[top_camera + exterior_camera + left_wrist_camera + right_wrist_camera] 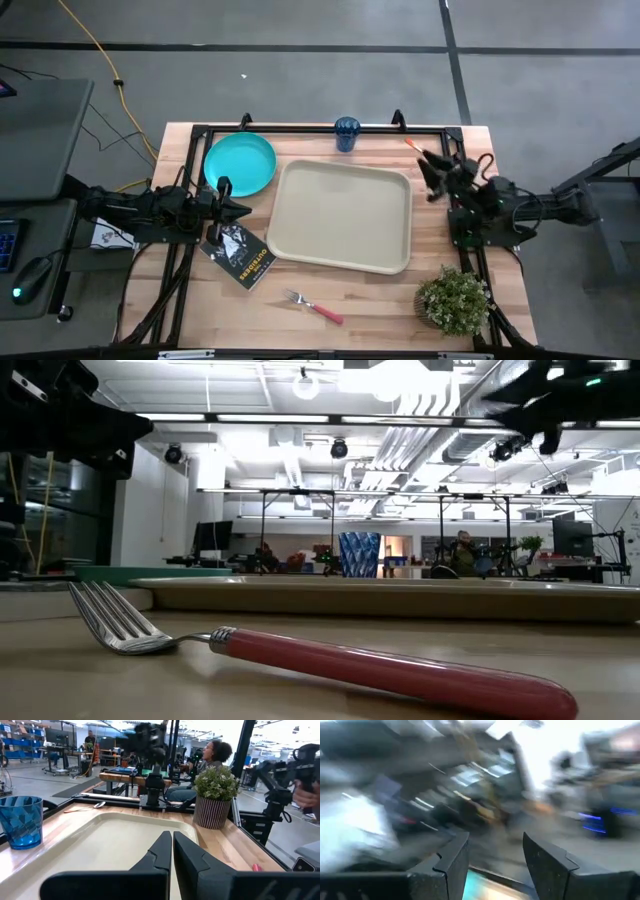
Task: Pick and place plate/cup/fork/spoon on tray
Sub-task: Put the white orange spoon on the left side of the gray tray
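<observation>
The beige tray (340, 215) lies mid-table. The teal plate (240, 165) lies left of it. The blue cup (347, 133) stands at the far edge. The pink-handled fork (313, 306) lies flat near the front edge, close up in the low view (300, 660). The spoon (87, 808) lies on the table past the tray's right rim. My left gripper (240, 210) is shut and empty beside the tray's left rim. My right gripper (428, 172) is open and empty, raised over the table's far right.
A black booklet (240, 255) lies left of the tray's near corner. A potted plant (455, 298) stands at the front right corner. A black frame runs along the table's far edge. People sit in the room beyond the table.
</observation>
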